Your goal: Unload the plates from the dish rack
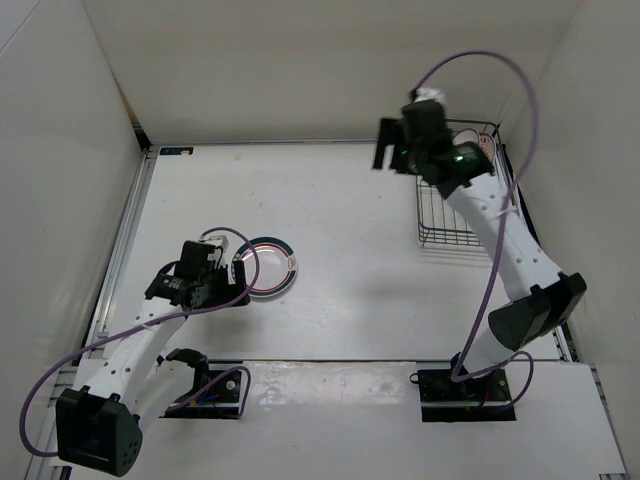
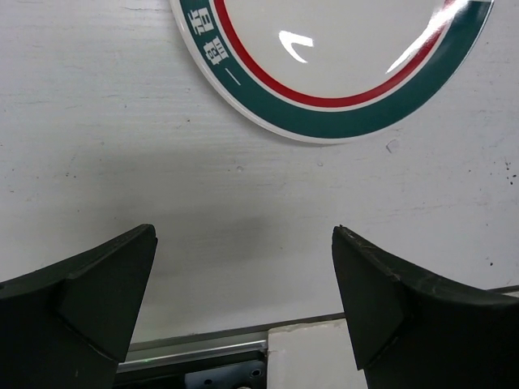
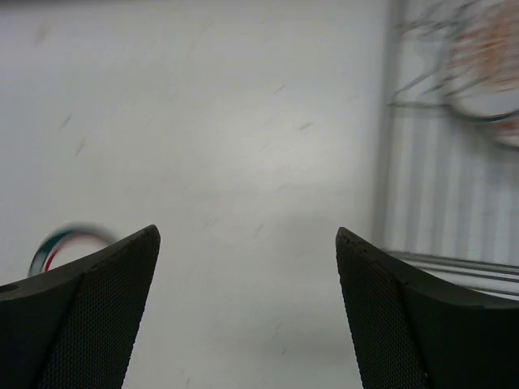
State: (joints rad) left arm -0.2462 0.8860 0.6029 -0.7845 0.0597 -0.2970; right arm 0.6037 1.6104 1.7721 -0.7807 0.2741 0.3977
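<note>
One ringed plate (image 1: 268,265) lies flat on the white desk (image 1: 340,200), at about 9 o'clock from the desk centre in the top view, outside the dish rack (image 1: 448,215). Its rim shows a dark teal band with a red line inside it and white lettering on the teal in the left wrist view (image 2: 340,73). The left end effector (image 1: 238,280) sits low, just beside the plate's 8 o'clock edge. In the left wrist view its fingers (image 2: 89,300) are spread wide with only bare desk between them, and the plate is ahead at 12 o'clock, apart from both tips. The dish rack stands at about 2 o'clock, against the right wall. The right end effector (image 1: 395,150) hangs raised at the rack's 10 o'clock corner, with its fingers (image 3: 405,308) parted and nothing in the gap. The right wrist view is blurred: rack wires (image 3: 454,203) are at 3 o'clock, an orange-patterned plate (image 3: 486,57) sits inside them at 2 o'clock, and the ringed plate is at 8 o'clock. Number of plates in the rack: cannot tell.
</note>
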